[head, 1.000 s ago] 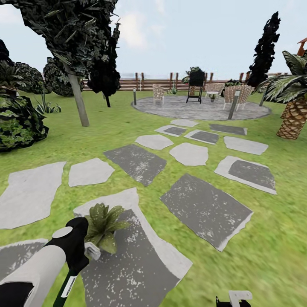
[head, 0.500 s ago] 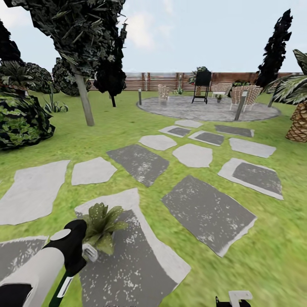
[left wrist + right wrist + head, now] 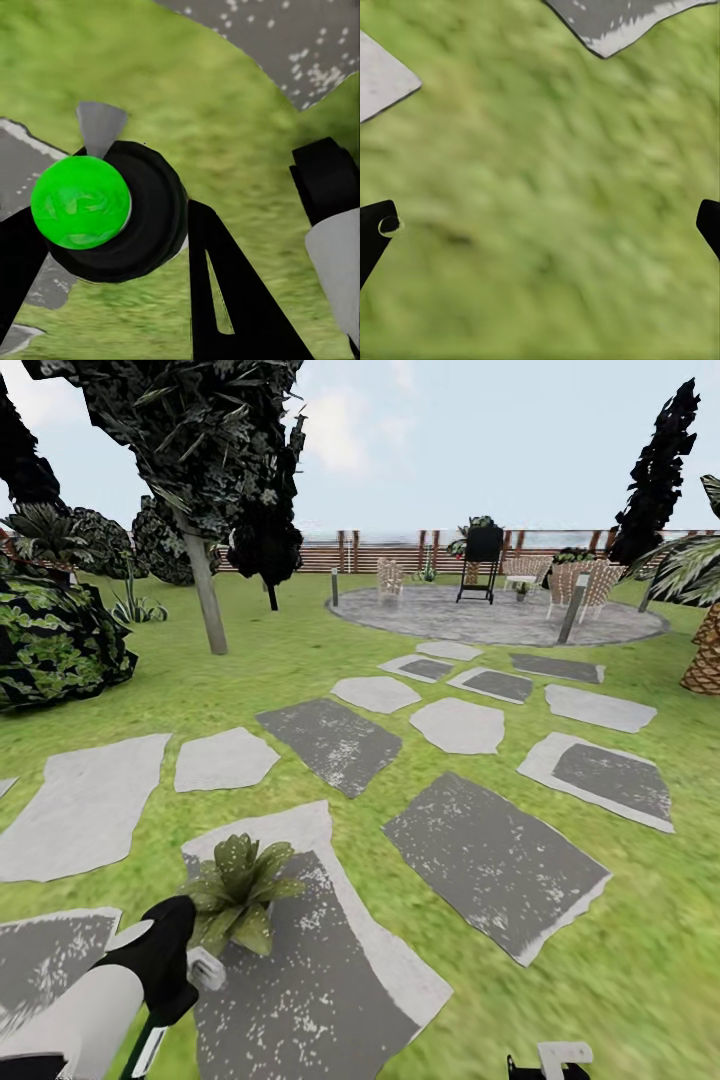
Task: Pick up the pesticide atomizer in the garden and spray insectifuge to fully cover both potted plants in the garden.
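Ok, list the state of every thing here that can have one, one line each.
The dark pesticide atomizer with its white trigger head: off the ground, held by the left gripper, head close to the plant.
The left gripper: shut on the pesticide atomizer.
The right gripper: open, empty, over grass.
The low green-leaved potted plant: upright on a grey stepping slab.

Speckled rough stone slabs [image 3: 495,865], slatted wood fence [image 3: 380,555], glossy green cap [image 3: 80,202]
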